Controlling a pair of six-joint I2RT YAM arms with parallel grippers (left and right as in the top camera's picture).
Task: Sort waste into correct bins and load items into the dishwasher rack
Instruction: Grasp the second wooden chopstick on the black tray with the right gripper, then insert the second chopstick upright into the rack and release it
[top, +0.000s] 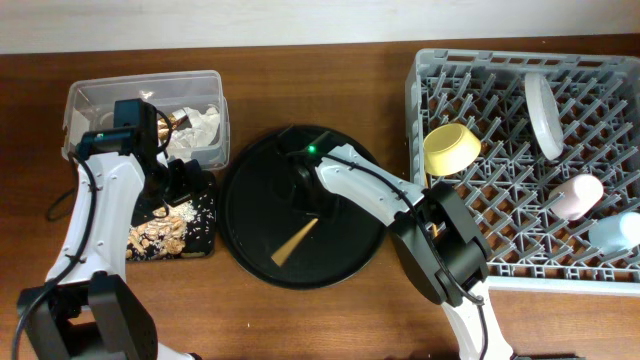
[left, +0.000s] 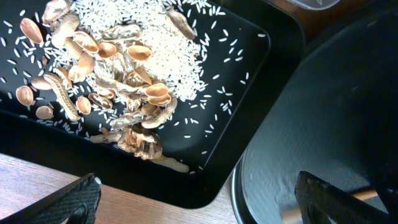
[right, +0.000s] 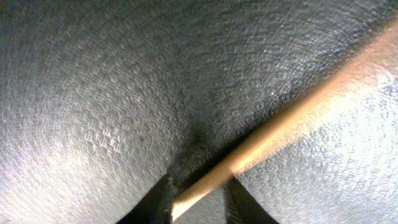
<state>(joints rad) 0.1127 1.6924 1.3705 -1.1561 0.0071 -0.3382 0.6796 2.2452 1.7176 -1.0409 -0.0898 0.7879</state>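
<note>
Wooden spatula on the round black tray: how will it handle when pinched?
Probably stiff and light: the spatula is thin wood. Flat on the round tray, it may skid if nudged. The right gripper straddles one end, so it might pivot.

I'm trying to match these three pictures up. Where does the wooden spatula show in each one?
Overhead: the spatula lies just below the picture's centre, on the round black tray.
Left wrist: at the lower right, partly behind the gripper finger.
Right wrist: the spatula runs diagonally from bottom centre to the upper right edge.
Shared landmark: the round black tray, seen in all three views.
</note>
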